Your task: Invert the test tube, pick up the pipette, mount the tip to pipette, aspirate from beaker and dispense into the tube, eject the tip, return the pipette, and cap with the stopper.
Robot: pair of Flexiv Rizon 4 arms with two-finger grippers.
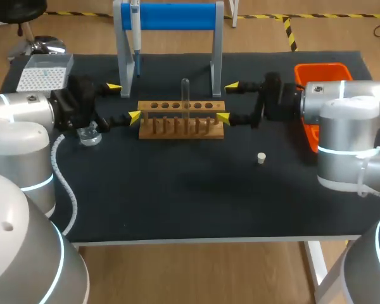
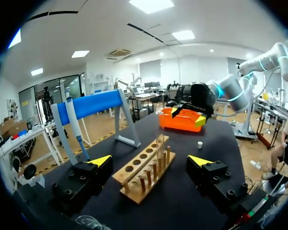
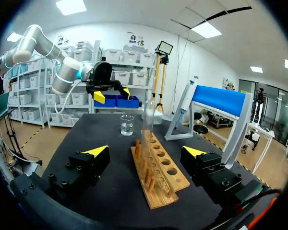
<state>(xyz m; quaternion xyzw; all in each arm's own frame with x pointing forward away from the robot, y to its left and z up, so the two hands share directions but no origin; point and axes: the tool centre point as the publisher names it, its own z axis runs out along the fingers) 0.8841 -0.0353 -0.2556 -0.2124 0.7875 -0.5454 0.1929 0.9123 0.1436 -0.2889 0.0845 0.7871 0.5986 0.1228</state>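
Flanking the rack on the table, my left claw and right claw both gape empty, facing the tube standing upside down mid-rack, presumably so either can reach it for inverting.

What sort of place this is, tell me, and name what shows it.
Most likely a laboratory bench set up for robot liquid handling: a wooden rack with one test tube standing in it, a pipette hanging on a blue stand, and a glass beaker on the black table.
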